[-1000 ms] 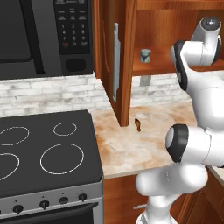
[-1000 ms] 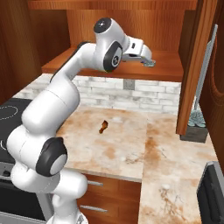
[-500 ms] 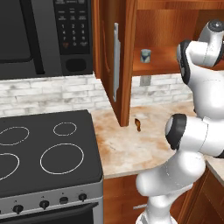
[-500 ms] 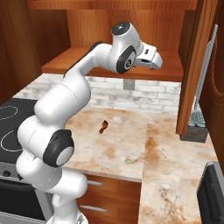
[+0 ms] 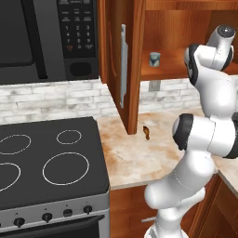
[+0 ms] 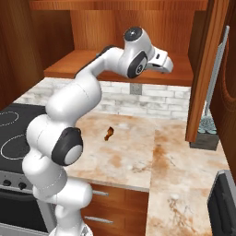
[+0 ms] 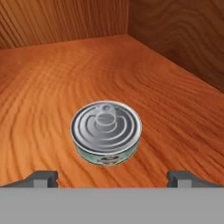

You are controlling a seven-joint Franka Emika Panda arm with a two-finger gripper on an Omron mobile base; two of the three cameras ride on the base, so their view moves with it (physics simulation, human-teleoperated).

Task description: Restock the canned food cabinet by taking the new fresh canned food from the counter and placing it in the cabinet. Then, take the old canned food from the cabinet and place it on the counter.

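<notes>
The old canned food (image 7: 106, 131), a low flat silver tin with a ringed lid, sits on the cabinet shelf (image 7: 57, 78) in the hand view. My gripper (image 7: 112, 177) is open just in front of it, one dark fingertip (image 7: 42, 177) on each side, not touching it. The new fresh canned food (image 5: 155, 59), a small upright blue-grey can, stands on the same shelf near the left edge of the cabinet (image 5: 173, 70). In the right base view the arm's wrist (image 6: 161, 62) reaches over the shelf (image 6: 78, 64) towards the open door (image 6: 205, 69).
The door (image 5: 116, 56) with its long silver handle (image 5: 123, 65) hangs open over the marbled counter (image 5: 139, 160). A small brown scrap (image 6: 109, 133) lies on the counter (image 6: 138, 161). Black stove (image 5: 46, 162) and microwave (image 5: 42, 37) are at the left.
The arm has swung further right and its elbow has risen, carrying the hand deeper over the cabinet shelf. The jaws stay wide apart. The cans have not moved.
</notes>
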